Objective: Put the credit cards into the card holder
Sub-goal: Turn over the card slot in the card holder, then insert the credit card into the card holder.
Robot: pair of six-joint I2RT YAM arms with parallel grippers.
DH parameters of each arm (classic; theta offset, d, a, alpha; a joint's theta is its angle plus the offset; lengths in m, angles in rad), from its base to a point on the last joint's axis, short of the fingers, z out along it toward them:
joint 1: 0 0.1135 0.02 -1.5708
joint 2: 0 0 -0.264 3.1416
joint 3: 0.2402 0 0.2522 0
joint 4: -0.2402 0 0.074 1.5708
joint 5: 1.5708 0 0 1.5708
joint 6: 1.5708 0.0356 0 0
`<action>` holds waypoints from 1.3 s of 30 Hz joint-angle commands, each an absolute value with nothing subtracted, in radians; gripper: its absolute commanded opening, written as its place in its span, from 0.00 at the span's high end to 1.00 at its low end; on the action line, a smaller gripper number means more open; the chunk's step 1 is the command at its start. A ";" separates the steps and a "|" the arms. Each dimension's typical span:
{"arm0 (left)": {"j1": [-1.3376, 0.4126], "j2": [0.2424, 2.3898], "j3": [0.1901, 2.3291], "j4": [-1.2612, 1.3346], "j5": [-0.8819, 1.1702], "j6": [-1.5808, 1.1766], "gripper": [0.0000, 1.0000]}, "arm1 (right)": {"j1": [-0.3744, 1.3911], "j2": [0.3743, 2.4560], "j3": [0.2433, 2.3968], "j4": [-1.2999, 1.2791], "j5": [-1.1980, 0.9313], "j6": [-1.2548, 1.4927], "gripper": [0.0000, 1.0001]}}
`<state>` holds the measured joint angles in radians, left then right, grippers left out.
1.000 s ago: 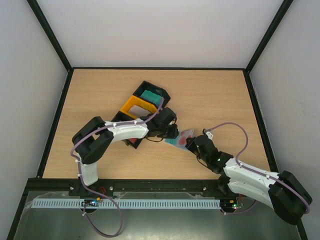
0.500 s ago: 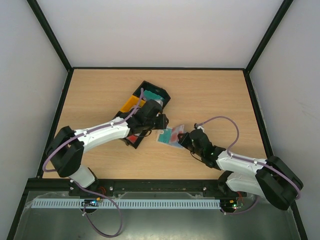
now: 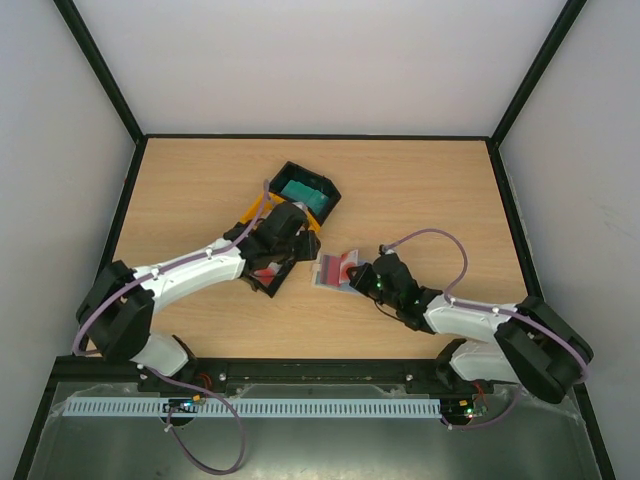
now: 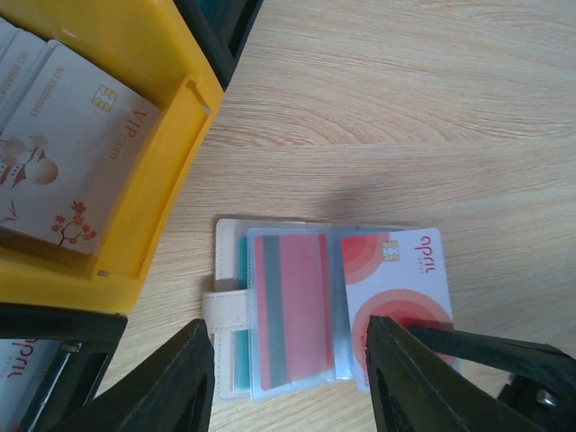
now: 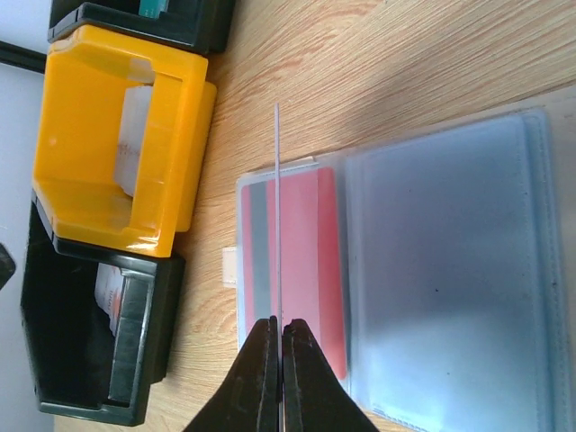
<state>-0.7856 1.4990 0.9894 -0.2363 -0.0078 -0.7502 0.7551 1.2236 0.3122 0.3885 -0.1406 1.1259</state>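
The right gripper (image 5: 275, 335) pinches a red-and-white card (image 4: 396, 279) over the open card holder (image 5: 450, 261). The left gripper (image 4: 288, 346) hangs parted and empty.

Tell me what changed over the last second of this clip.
The left gripper pulled back from the card holder to over the yellow tray, up and left in the top view; its jaws now stand apart, holding nothing. The right gripper pushed left, and the card holder slid a little that way. It stayed shut on the red-and-white card; the black tray did not move.
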 commanded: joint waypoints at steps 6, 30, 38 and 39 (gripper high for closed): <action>-0.788 1.410 0.912 -0.193 0.053 -0.712 0.42 | 0.761 1.103 0.349 0.250 -0.050 1.070 0.98; -0.970 1.673 0.950 -0.222 -0.174 -0.788 0.35 | 0.761 0.760 0.261 -0.121 0.106 1.116 0.98; -0.947 1.733 0.964 -0.180 -0.136 -0.787 0.49 | 0.760 0.838 0.236 0.080 -0.019 1.043 0.98; -0.944 1.743 0.966 -0.175 -0.130 -0.788 0.49 | 0.760 0.844 0.237 0.103 -0.034 1.037 0.98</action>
